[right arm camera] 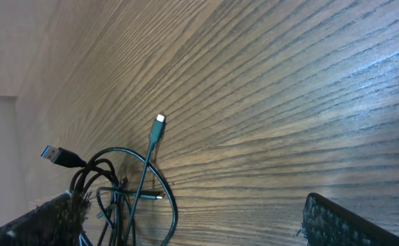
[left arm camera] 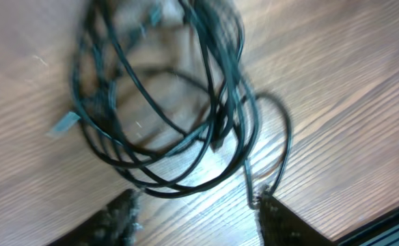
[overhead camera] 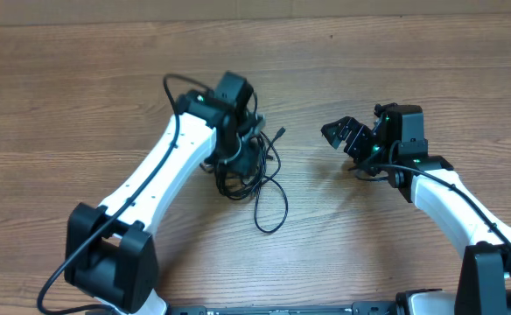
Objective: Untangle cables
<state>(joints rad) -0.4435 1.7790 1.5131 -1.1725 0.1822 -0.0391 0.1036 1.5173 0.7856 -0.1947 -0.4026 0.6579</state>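
the tangle of thin black flexible cables with small silver-tipped plugs (overhead camera: 238, 182) lies a little left of centre in the overhead frame, on the brown wood-grain counter (overhead camera: 80, 79). it is bunched into a knot. one loose loop (overhead camera: 283, 208) trails toward the lower middle, and a free plug end (overhead camera: 279, 133) pokes out toward the upper right.

the left hand (left arm camera: 199, 222) hangs directly over the knot. in its own view the coils fill the upper and middle frame, and its fingers (left arm camera: 121, 219) sit in the bottom corners, apart, with bare wood between them. one strand runs close against the lower-right finger, but nothing looks clamped. it probably sits there because that is where the strands cross, parted so it can choose a single strand.

the right hand (overhead camera: 345, 136) is at centre right of the overhead frame, well apart from the tangle, spread wide and holding nothing. it faces the bundle: its view shows the coils at lower left, a blue usb plug (right arm camera: 56, 156) at the left edge and a pale-tipped plug (right arm camera: 160, 120) pointing up toward the frame's centre. that stand-off likely keeps it clear of the left arm and lined up to take a free end and draw it out.
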